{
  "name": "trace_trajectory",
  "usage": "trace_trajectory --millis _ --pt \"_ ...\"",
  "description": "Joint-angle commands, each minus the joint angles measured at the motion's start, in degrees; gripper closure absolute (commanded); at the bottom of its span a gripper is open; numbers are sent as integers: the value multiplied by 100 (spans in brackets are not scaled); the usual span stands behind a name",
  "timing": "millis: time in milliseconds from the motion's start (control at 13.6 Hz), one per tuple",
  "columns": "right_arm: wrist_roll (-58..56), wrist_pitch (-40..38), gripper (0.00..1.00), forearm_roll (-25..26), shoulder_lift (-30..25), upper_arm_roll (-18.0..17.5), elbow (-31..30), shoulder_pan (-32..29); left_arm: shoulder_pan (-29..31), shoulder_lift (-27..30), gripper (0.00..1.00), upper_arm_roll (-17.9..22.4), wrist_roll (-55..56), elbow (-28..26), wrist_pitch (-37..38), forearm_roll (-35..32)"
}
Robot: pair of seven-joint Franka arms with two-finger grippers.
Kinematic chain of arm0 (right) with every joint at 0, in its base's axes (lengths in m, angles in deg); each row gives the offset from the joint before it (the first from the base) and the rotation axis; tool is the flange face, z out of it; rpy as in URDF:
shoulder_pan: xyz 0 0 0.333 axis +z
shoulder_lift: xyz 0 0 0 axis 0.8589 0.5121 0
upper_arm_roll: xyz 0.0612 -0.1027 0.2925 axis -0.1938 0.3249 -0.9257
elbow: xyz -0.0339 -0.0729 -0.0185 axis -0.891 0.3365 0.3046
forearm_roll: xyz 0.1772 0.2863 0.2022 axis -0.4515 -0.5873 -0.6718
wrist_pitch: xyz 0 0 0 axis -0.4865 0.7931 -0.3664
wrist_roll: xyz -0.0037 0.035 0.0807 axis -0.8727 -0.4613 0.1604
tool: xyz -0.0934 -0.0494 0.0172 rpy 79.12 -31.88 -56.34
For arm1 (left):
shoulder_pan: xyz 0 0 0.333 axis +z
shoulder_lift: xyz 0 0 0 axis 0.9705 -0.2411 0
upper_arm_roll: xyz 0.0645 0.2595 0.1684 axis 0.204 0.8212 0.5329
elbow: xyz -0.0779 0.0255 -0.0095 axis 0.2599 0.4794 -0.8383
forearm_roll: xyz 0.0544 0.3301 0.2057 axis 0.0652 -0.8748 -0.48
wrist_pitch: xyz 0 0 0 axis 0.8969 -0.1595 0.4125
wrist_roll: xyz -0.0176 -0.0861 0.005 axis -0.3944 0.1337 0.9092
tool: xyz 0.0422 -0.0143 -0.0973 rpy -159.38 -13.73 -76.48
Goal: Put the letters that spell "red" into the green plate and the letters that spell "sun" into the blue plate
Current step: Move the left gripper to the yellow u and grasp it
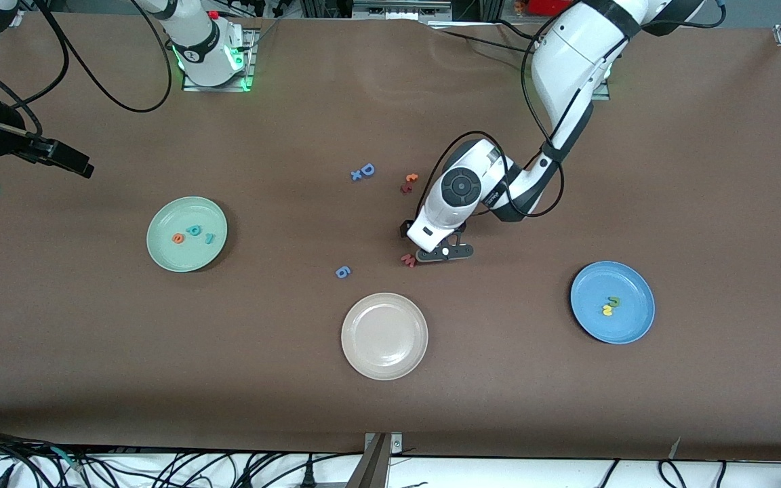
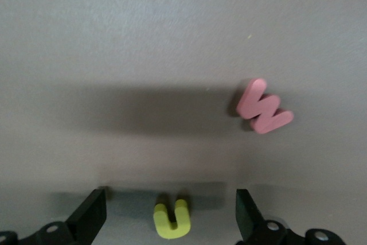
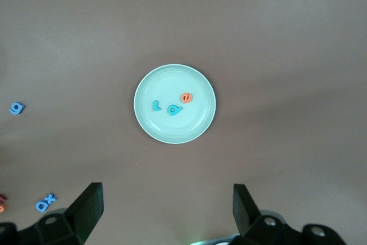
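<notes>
- The left pincer (image 1: 439, 252) was low over the desk (image 1: 702, 169) near its middle, its jaws wide apart and holding nothing; in the left wrist view the yellow "u" (image 2: 172, 219) lay on the desk between the fingers (image 2: 92, 213), touching neither.
- The pink "w" (image 2: 264, 107) lay just beside that pincer.
- The right pincer (image 3: 166, 216) hung high over the right arm's end of the desk, jaws spread and empty, waiting.
- The green plate (image 1: 160, 254) held the orange "e" (image 1: 177, 238), teal "d" (image 1: 194, 230) and teal "r" (image 1: 209, 238).
- The blue plate (image 1: 634, 325), at 3 o'clock from the beige plate (image 1: 384, 335), held the green "n" (image 1: 614, 301) and yellow "s" (image 1: 607, 310), touching.
- The blue "D" (image 1: 367, 169) lay at 12 o'clock from the beige plate; the blue "6" (image 1: 342, 272) lay at 11 o'clock, nearer it.
</notes>
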Motion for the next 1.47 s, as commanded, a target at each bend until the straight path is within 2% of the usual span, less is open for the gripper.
trace_trajectory --millis 0,295,589,810,1031,1399 --pt "-73 -96 0 -11 -81 19 47 21 44 239 4 -13 142 -320 -21 -157" --pt "-73 -95 0 -11 -81 19 47 21 26 265 23 -13 300 -346 -12 -157" --pt "-73 -95 0 -11 -81 19 47 21 -9 257 33 -13 431 -346 -12 -209" --pt "-73 -95 0 -11 -81 19 47 21 -9 239 40 -136 993 -346 -12 -796" --pt "-73 -95 0 -11 -81 19 47 21 -9 230 45 -145 1038 -346 -21 -825" --pt "-73 -95 0 -11 -81 19 47 21 -9 213 59 -154 1029 -320 -30 -833"
